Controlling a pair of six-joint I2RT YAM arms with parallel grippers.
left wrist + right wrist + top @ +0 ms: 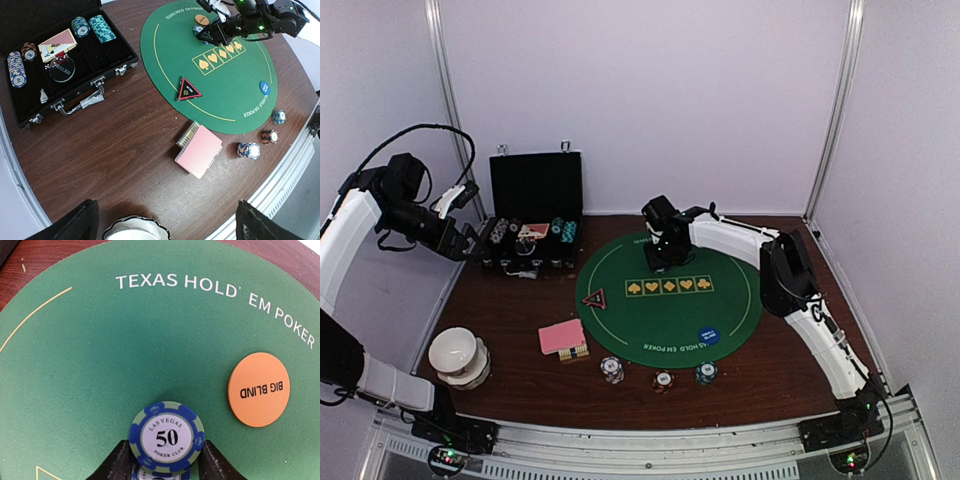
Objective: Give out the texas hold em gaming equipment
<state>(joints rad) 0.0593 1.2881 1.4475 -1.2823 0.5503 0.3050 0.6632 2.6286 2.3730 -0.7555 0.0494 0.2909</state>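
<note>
Mat: round green felt poker mat (730, 290), mid-table; all places are rel. to it.
Case: black hard case w/ metal latches (535, 190), lid up, off mat's far-left edge.
L gripper (166, 210): jaws wide, empty, above table left of mat.
R gripper (164, 460): over mat's far part, clamped on blue-white 50 chip stack (166, 437).
Cards: pink-backed deck (199, 150), off mat's near-left edge.
Chips: 3 striped stacks (663, 380), just off near edge.
Triangle: red triangle marker (189, 90), at left rim.
Discs: orange BIG BLIND disc (259, 389) beside held stack; blue disc (264, 87) near-right, on mat.

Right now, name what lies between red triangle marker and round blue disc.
Only bare green felt mat separates red triangle marker and blue disc, per left wrist view.
</note>
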